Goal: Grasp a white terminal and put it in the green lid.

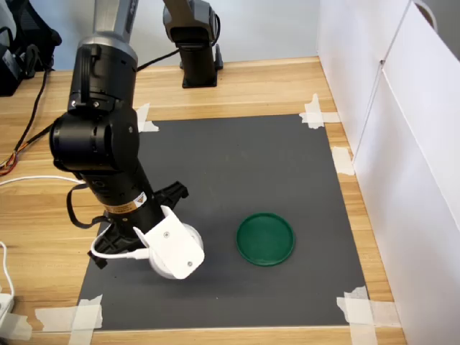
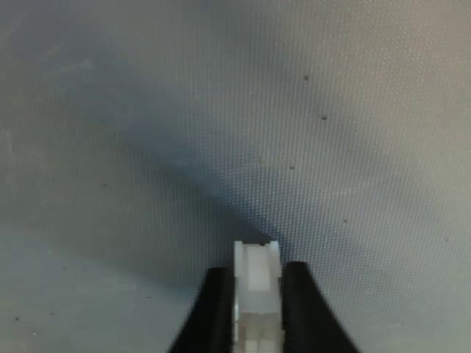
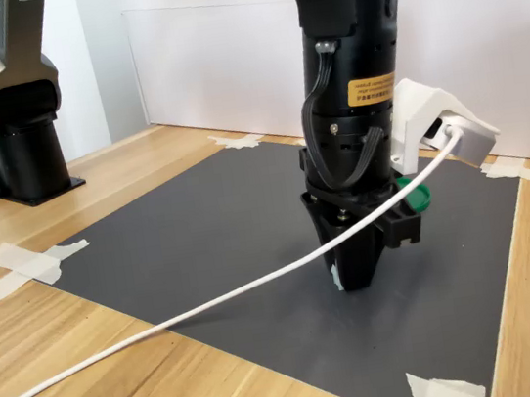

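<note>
In the wrist view my gripper (image 2: 257,278) is shut on the white terminal (image 2: 257,266), a tiny ridged white block pinched between the two black fingers (image 2: 218,305). In the second exterior view the gripper (image 3: 353,278) points straight down, its tips at or just above the dark mat (image 3: 200,227). The arm's own body and white camera mount (image 1: 172,248) hide the gripper in the first exterior view. The green lid (image 1: 266,238) lies flat on the mat, to the arm's right in the first exterior view. Only a green sliver of the lid (image 3: 419,198) shows behind the arm in the second exterior view.
A second, idle arm base (image 1: 198,50) stands on the wooden table beyond the mat. White panels (image 1: 402,144) wall the first exterior view's right side. A white cable (image 3: 211,307) trails from the wrist camera across the mat. White tape strips (image 1: 320,115) hold the mat's corners.
</note>
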You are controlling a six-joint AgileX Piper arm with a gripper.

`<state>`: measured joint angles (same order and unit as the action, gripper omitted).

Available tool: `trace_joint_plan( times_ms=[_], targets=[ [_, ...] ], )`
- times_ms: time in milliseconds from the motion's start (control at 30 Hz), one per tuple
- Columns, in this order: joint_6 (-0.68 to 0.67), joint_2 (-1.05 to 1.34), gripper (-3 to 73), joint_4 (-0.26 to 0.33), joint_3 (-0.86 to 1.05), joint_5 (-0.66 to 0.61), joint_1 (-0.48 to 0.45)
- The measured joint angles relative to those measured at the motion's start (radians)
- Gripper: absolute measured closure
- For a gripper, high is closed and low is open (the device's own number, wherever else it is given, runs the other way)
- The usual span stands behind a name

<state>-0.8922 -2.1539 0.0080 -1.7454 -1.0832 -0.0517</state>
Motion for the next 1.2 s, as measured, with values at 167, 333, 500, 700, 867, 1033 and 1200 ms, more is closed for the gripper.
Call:
trace_joint_plan(
  times_ms=[167,333,500,700,867,1033,1200],
  targets=[
    [0.001,0.000,60.5,0.011,0.000,-0.009,0.000],
    [0.008,0.001,60.5,0.030,0.000,-0.059,0.000],
    [0.009,0.050,60.5,0.073,0.003,-0.085,0.000],
    [0.009,0.159,60.5,0.111,0.003,-0.087,0.030],
    [0.017,0.194,60.5,0.089,0.003,-0.093,0.141],
    [0.054,0.200,60.5,0.088,0.004,-0.096,0.233],
    [0.092,0.200,60.5,0.062,0.053,-0.028,0.311]
  ],
)
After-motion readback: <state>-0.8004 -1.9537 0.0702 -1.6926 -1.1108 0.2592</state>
